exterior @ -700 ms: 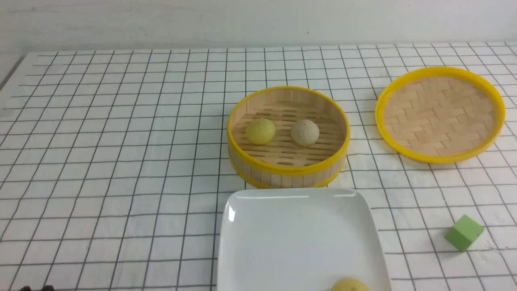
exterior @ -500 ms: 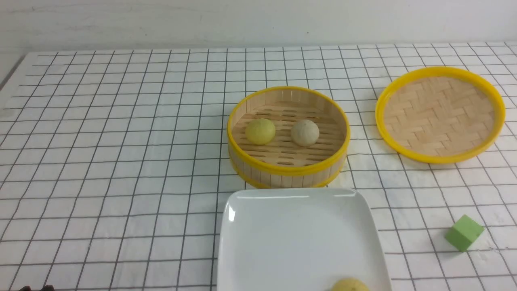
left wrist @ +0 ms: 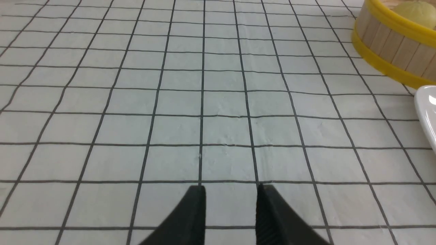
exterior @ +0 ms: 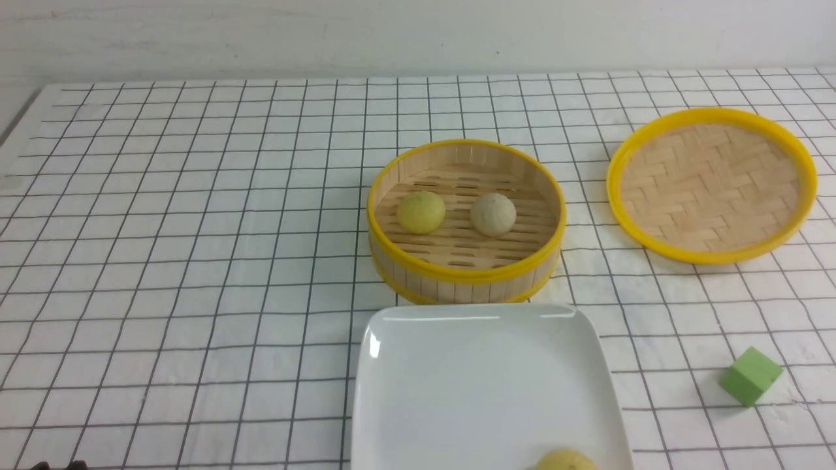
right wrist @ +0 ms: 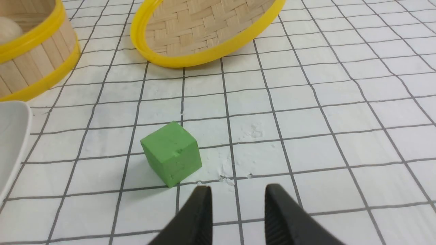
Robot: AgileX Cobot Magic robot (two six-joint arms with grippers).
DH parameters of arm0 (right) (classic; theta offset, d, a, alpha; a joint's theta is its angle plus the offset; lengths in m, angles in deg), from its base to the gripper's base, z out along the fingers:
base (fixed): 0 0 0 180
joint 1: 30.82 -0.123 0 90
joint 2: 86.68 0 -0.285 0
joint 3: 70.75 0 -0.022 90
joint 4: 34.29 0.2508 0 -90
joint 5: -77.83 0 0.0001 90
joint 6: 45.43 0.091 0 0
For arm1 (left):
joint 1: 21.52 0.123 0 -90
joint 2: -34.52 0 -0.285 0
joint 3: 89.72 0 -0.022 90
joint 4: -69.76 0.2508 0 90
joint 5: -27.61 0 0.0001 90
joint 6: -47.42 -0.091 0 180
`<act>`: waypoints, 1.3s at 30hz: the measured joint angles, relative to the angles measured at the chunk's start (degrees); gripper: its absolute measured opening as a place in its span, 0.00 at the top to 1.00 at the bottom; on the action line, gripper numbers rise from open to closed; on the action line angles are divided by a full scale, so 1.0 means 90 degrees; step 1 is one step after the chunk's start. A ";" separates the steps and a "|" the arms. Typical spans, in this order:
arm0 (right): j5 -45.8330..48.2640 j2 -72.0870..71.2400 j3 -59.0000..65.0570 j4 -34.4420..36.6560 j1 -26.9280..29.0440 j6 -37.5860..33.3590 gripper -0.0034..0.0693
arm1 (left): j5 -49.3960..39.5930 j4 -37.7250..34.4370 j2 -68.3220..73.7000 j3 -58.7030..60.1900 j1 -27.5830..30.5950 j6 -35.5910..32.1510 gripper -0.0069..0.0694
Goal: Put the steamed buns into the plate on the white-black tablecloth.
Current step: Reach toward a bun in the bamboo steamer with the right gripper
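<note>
A pale yellow bun [exterior: 421,212] and a beige-grey bun [exterior: 493,214] sit in the bamboo steamer basket [exterior: 465,277]. Another yellow bun [exterior: 565,459] lies on the white square plate [exterior: 457,378] at its near edge, on the white-black tablecloth [exterior: 196,261]. My left gripper [left wrist: 231,190] is open and empty, low over bare cloth left of the basket [left wrist: 391,44] and the plate's corner [left wrist: 427,109]. My right gripper [right wrist: 238,190] is open and empty, just on the near side of the green cube [right wrist: 171,153]. Only a dark tip [exterior: 59,465] of the left arm shows in the front view.
The round bamboo lid [exterior: 712,186] lies upside down at the back right, also in the right wrist view [right wrist: 204,27]. The green cube [exterior: 750,376] sits right of the plate. The plate's edge [right wrist: 10,136] and the basket [right wrist: 30,61] show in the right wrist view.
</note>
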 joint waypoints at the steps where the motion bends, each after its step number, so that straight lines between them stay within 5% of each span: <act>1: 0.0000 0.0000 0.0000 0.0000 0.0000 0.0000 0.62 | 0.0000 0.0000 0.0000 0.0000 0.0000 0.0000 0.59; 8: -0.0016 0.0000 0.0000 0.0166 0.0000 0.0115 0.62 | 0.0032 -0.0185 0.0000 0.0000 0.0000 0.0226 0.59; 11: -0.0044 0.0000 0.0007 0.0956 0.0000 0.0704 0.62 | 0.0162 -0.0979 0.0000 0.0021 0.0000 0.0899 0.59; 13: -0.0070 0.0000 0.0033 0.2124 0.0000 0.1344 0.62 | 0.0317 -0.2378 0.0000 0.0048 0.0000 0.1983 0.59; 17: -0.0150 0.0000 0.0052 0.3181 0.0000 0.1765 0.62 | 0.0416 -0.3829 0.0000 0.0054 0.0000 0.3327 0.59; 21: -0.0395 0.0000 0.0052 0.3632 0.0000 0.1845 0.62 | 0.0766 -0.4310 0.0000 0.0054 0.0000 0.3966 0.59; 27: -0.0295 0.0025 -0.0592 0.3434 0.0000 0.1304 0.66 | 0.0694 -0.4072 0.0000 -0.0641 0.0000 0.3213 0.65; 30: 0.0591 0.0768 -0.1721 0.2421 0.0000 0.0619 0.83 | -0.0360 -0.3426 0.0645 -0.1965 0.0000 0.2455 0.82; 34: 0.1769 0.2016 -0.2554 0.1914 0.0000 0.0582 0.96 | -0.1845 -0.2811 0.1862 -0.2740 0.0000 0.2122 0.90; 39: 0.2758 0.4161 -0.3315 0.2934 0.0000 -0.0319 0.97 | -0.3373 -0.2391 0.3838 -0.3440 0.0000 0.1393 0.91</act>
